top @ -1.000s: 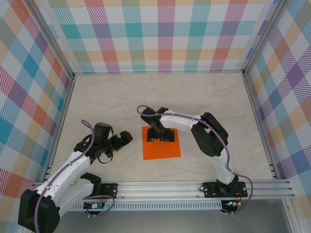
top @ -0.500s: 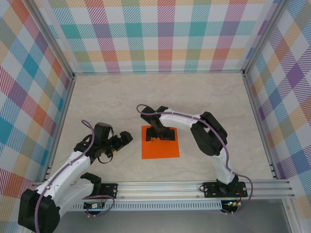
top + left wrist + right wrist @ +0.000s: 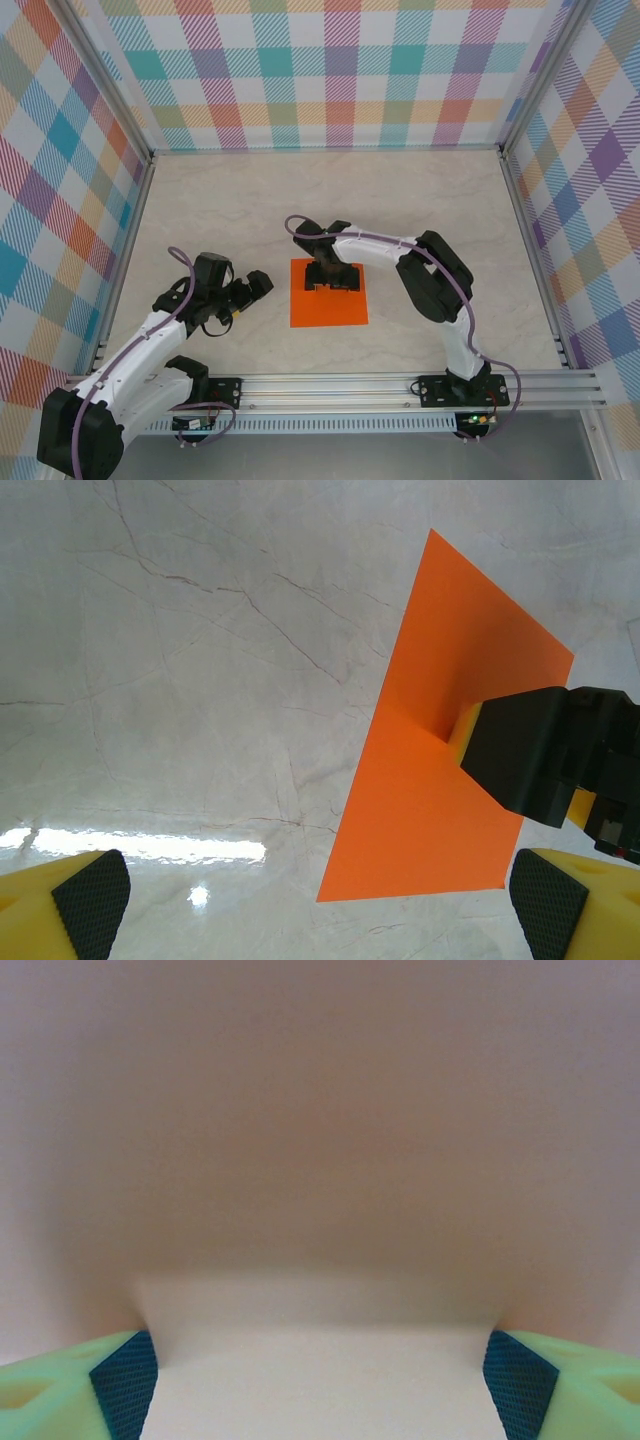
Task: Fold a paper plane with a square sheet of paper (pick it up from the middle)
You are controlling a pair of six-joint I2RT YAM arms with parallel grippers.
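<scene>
The thin, bright orange square sheet of paper [image 3: 330, 308] [image 3: 430, 820] lies unfolded, almost flat, near the middle of the pale marbled surface [image 3: 220, 200]. Its edges are sharp and uncreased. A small raised wrinkle shows in its far half, where the right tool [image 3: 330, 288] touches it.

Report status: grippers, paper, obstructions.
Left gripper open, beside the square sheet of paper, not touching. Right gripper open, fingertips down on it. Paper unfolded on the table. Nothing in the way.
</scene>
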